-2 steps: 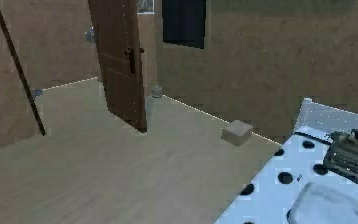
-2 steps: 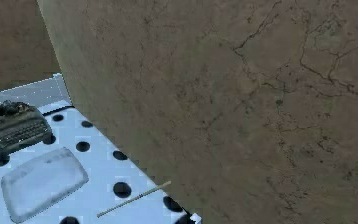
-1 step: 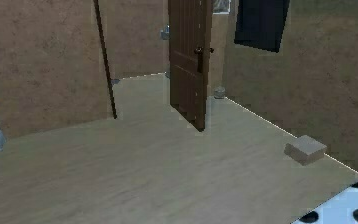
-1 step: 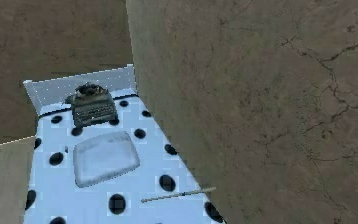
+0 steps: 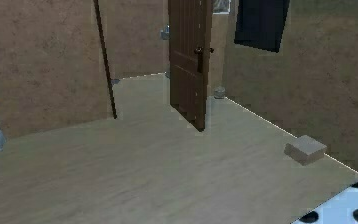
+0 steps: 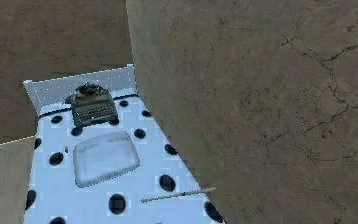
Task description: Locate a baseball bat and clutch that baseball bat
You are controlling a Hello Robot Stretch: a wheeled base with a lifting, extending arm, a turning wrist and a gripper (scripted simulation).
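Observation:
A thin, pale, long stick (image 6: 177, 194) lies on a bed (image 6: 57, 190) with a white cover dotted in black, near the arm side view's bottom edge. It is too slim to name with certainty. A pale pillow (image 6: 105, 158) rests in the middle of the bed. At the bed's far end sits a dark, lumpy object (image 6: 91, 101).
A brown wall (image 6: 277, 100) rises close along the bed's right side. In the forward view a brown door (image 5: 190, 60) stands ajar over pale wood floor. A small tan box (image 5: 306, 150) lies by the right wall, the bed's dotted corner (image 5: 347, 208) below it. A dark panel (image 5: 261, 22) hangs high on that wall.

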